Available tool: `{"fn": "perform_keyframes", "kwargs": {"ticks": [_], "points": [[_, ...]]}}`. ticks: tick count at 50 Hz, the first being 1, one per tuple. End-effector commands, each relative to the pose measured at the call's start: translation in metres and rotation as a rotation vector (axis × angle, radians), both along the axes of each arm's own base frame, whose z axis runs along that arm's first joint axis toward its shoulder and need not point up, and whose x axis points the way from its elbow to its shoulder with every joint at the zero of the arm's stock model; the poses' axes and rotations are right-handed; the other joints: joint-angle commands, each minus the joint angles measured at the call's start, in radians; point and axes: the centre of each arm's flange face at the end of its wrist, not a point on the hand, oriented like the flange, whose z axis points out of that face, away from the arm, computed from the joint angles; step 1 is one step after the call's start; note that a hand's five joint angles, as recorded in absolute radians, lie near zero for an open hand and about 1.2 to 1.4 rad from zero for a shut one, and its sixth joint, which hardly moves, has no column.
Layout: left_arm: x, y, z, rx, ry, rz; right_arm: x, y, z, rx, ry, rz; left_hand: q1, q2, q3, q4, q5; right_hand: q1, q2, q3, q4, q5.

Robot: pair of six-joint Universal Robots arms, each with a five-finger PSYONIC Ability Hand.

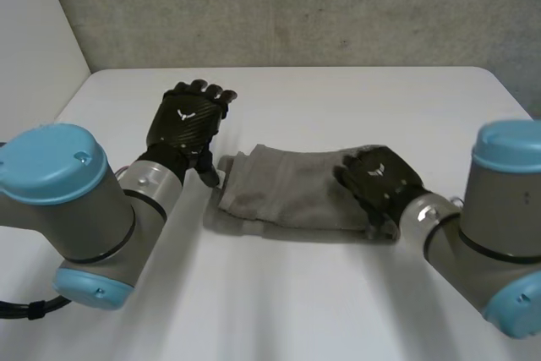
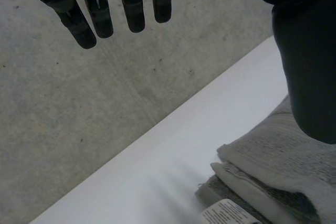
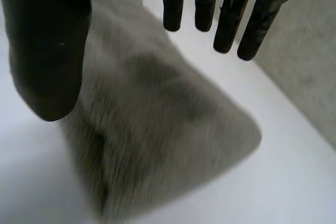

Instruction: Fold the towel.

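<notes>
Towel (image 1: 279,194) lying folded mid-table (image 1: 296,310). Right hand (image 1: 376,182), fingers straight, over end nearer right edge, probably flattening fold. Left hand (image 1: 184,123) open, empty, waiting beside other end.

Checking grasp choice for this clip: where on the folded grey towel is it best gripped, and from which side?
Probably the layered end of the folded grey towel beside the left hand, coming in from the robot's left: its stacked edges lie exposed there, near the white label, so its fingers could slide under and pinch them.
</notes>
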Motion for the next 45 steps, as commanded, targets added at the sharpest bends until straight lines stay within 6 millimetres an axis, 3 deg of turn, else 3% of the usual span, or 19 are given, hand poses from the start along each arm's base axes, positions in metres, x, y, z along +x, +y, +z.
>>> {"fn": "perform_keyframes", "kwargs": {"ticks": [1, 9, 16, 28, 32, 36, 38, 40, 41, 43, 44, 45], "points": [[0.0, 0.003, -0.006, 0.016, -0.009, -0.002, -0.023, -0.007, -0.03, 0.018, 0.031, -0.066, -0.069, -0.06, -0.046, -0.063, -0.203, 0.27, 0.271, 0.269, 0.273, 0.262], [0.001, 0.004, -0.007, 0.02, -0.012, -0.002, -0.029, -0.018, -0.047, 0.033, 0.048, -0.099, -0.072, -0.063, -0.049, -0.066, -0.206, 0.549, 0.55, 0.548, 0.552, 0.541], [0.002, 0.005, -0.008, 0.024, -0.014, -0.001, -0.032, -0.024, -0.047, 0.029, 0.044, -0.114, -0.072, -0.063, -0.049, -0.066, -0.206, 1.072, 1.073, 1.072, 1.075, 1.064], [0.003, 0.005, -0.008, 0.027, -0.015, 0.001, -0.045, -0.037, -0.039, 0.022, 0.058, -0.156, -0.072, -0.063, -0.049, -0.066, -0.206, 1.073, 1.075, 1.073, 1.076, 1.065], [0.004, 0.006, -0.006, 0.026, -0.01, 0.002, -0.06, -0.049, -0.018, -0.033, 0.155, -0.163, -0.075, -0.066, -0.052, -0.068, -0.209, 1.073, 1.075, 1.073, 1.076, 1.065], [0.005, 0.004, -0.005, 0.024, -0.008, 0.01, -0.06, -0.059, 0.0, -0.107, 0.192, -0.151, -0.075, -0.066, -0.052, -0.068, -0.209, 1.073, 1.075, 1.073, 1.076, 1.065], [0.005, 0.003, -0.004, 0.021, -0.007, 0.013, -0.054, -0.064, 0.012, -0.154, 0.187, -0.143, -0.075, -0.066, -0.052, -0.068, -0.209, 1.073, 1.075, 1.073, 1.076, 1.065], [0.005, 0.002, -0.001, 0.012, 0.0, 0.016, -0.022, -0.057, 0.034, -0.225, 0.133, -0.076, -0.075, -0.066, -0.052, -0.068, -0.209, 1.073, 1.075, 1.073, 1.076, 1.065], [0.005, 0.002, -0.001, 0.012, 0.0, 0.016, -0.022, -0.057, 0.034, -0.226, 0.133, -0.075, -0.075, -0.066, -0.052, -0.068, -0.209, 1.073, 1.075, 1.073, 1.076, 1.065], [0.006, 0.0, 0.004, 0.0, 0.009, 0.028, 0.02, -0.039, 0.051, -0.282, 0.071, 0.036, -0.075, -0.066, -0.052, -0.068, -0.209, 1.073, 1.075, 1.073, 1.076, 1.065], [0.006, 0.0, 0.004, 0.0, 0.009, 0.028, 0.02, -0.039, 0.051, -0.282, 0.07, 0.037, -0.075, -0.066, -0.052, -0.068, -0.209, 1.073, 1.075, 1.073, 1.076, 1.065], [0.007, -0.001, 0.009, -0.013, 0.017, 0.036, 0.04, -0.028, 0.048, -0.284, 0.054, 0.101, -0.075, -0.066, -0.052, -0.068, -0.209, 1.073, 1.075, 1.073, 1.076, 1.065]]}}
